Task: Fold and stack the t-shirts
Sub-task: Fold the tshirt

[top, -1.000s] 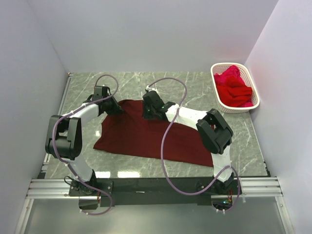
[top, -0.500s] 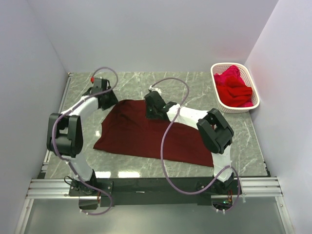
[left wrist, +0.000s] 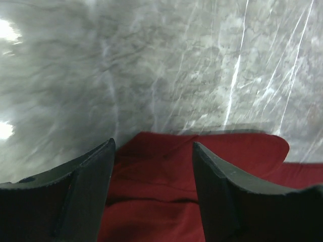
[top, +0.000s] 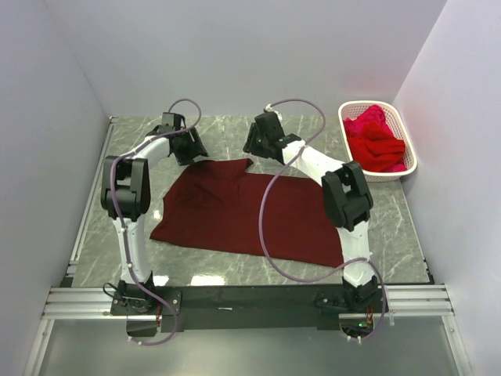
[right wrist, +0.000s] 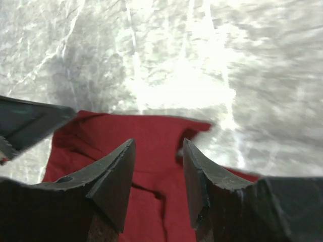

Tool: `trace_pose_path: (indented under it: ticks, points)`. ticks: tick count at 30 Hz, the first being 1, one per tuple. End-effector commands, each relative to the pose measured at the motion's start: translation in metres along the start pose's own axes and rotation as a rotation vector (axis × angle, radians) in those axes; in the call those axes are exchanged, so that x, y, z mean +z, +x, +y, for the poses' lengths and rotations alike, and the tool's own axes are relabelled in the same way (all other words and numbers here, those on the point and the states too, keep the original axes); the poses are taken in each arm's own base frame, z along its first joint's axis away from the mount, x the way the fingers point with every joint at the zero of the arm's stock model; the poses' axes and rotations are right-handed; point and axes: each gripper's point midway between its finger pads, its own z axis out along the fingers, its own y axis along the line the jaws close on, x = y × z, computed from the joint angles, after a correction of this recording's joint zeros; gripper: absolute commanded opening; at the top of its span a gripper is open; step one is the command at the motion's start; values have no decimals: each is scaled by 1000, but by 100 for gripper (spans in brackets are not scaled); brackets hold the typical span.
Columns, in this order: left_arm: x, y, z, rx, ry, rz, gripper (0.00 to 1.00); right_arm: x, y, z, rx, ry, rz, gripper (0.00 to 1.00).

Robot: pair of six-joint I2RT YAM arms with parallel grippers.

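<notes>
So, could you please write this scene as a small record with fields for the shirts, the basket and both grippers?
spread shirt: maroon t-shirt, laid out on the marble table, not yet folded
basket: white basket at the far right, holding crumpled bright red t-shirts
left gripper: open, holding nothing, over the maroon shirt's far edge
right gripper: open, holding nothing, over the same far edge

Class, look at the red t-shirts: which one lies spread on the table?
The dark maroon t-shirt, flat on the marble table; the brighter red ones are bunched in the white basket.
</notes>
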Motion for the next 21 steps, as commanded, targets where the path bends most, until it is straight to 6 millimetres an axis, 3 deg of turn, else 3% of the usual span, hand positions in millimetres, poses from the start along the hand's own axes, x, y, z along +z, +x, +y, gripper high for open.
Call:
trace_pose_path:
  ticks: [1,11,17,21]
  points:
    - [1,-9,-25,45,135,38,68,12,14,5,30,5,75,50]
    - [14,0,-18,89,143,97,66,24,40,-12,76,68,135,50]
    - [21,-3,1,160,42,93,66,36,38,-10,90,81,132,50]
    - [22,-5,-6,190,71,98,66,44,37,-12,121,90,138,46]
